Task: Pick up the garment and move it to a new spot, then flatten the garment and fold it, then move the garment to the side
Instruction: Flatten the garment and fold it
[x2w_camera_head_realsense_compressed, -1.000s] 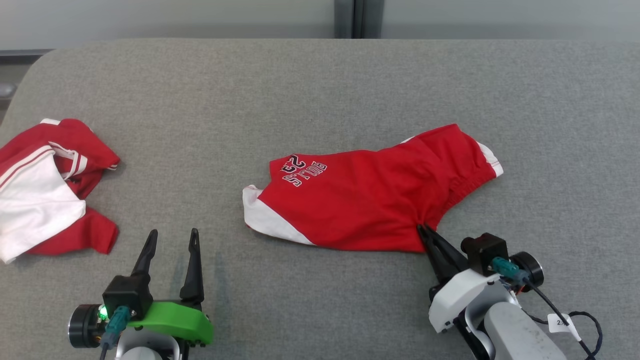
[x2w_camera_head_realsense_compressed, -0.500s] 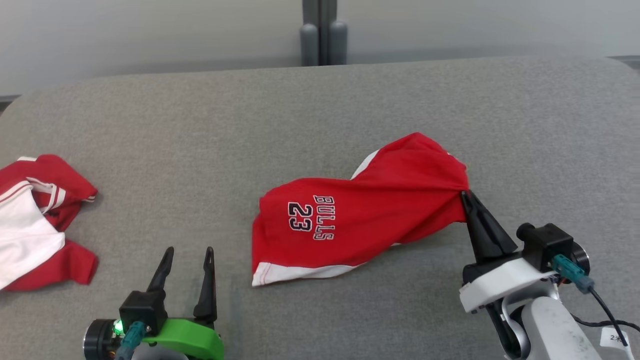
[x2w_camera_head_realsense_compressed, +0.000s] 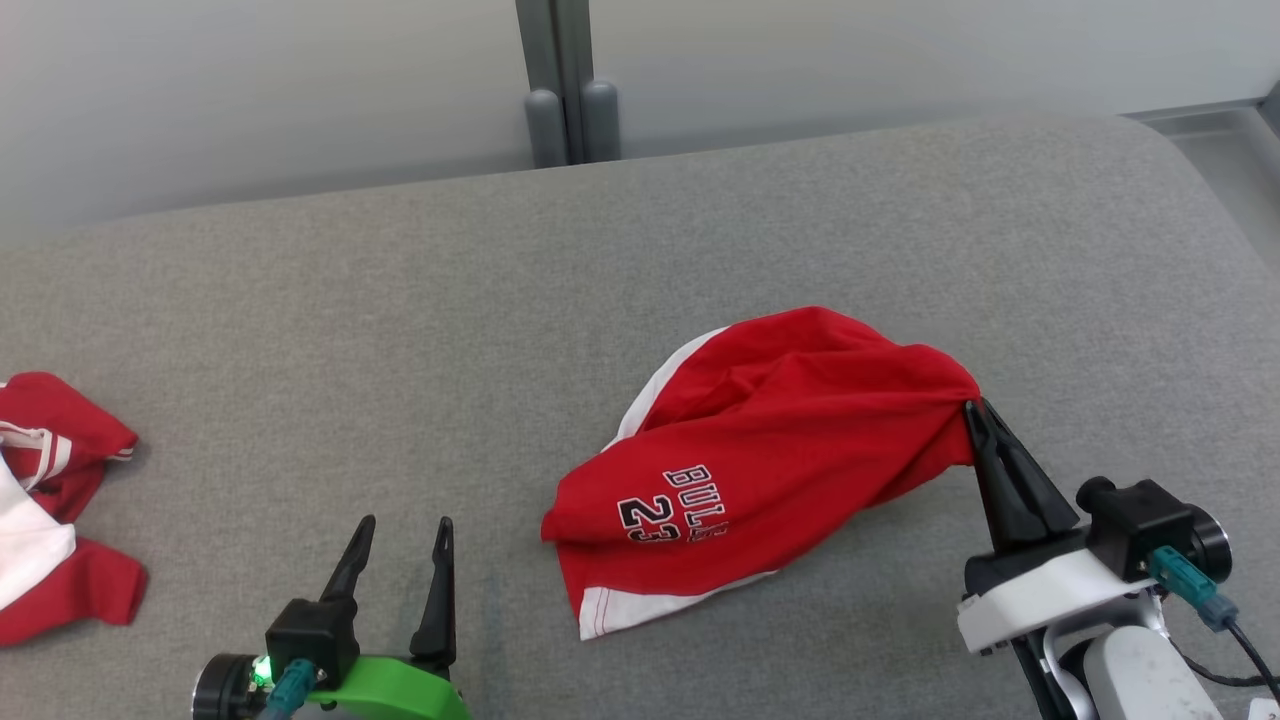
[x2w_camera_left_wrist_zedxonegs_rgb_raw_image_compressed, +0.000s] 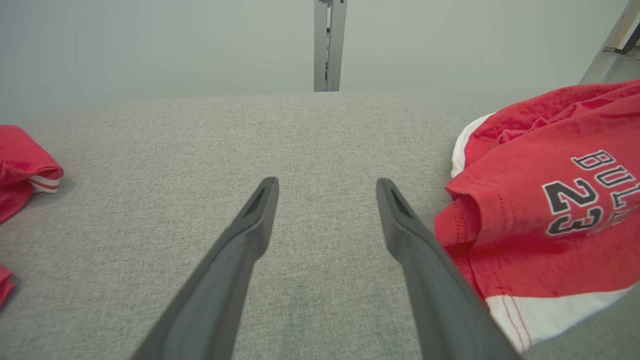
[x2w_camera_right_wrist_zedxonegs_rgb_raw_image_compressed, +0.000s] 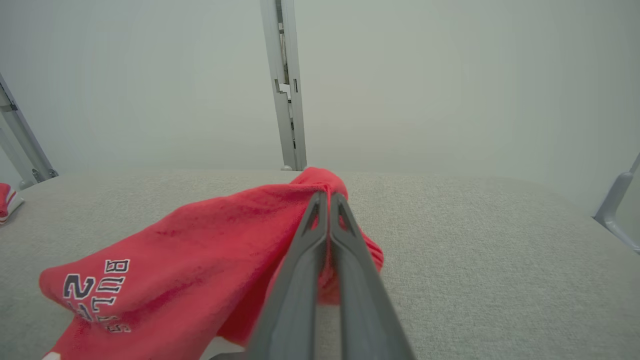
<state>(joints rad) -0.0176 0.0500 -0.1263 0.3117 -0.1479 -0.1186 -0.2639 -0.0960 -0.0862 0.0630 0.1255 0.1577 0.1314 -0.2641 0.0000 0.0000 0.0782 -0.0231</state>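
While the right gripper (x2w_camera_head_realsense_compressed: 968, 408) has its jaws clamped on a bunched edge of the red Bulls shorts (x2w_camera_head_realsense_compressed: 770, 470), the cloth trails from the tips toward 8 o'clock across the grey tabletop (x2w_camera_head_realsense_compressed: 400, 330), long axis running 2 to 8. The left gripper (x2w_camera_head_realsense_compressed: 405, 522), jaws apart and empty, sits nearer the printed hem end. A red-and-white garment (x2w_camera_head_realsense_compressed: 50, 500) lies at 9 o'clock.

You have one readable mark here: the red garment (x2w_camera_head_realsense_compressed: 780, 470) carries dark, white-edged lettering (x2w_camera_head_realsense_compressed: 672, 505), the word "BULLS" beside the number "23". In your head view, a fold crowds the word's last letter. The left wrist view cuts it off at "BUL" and shows "23" whole. The right wrist view gives "BULLS" complete, with the number partly hidden.
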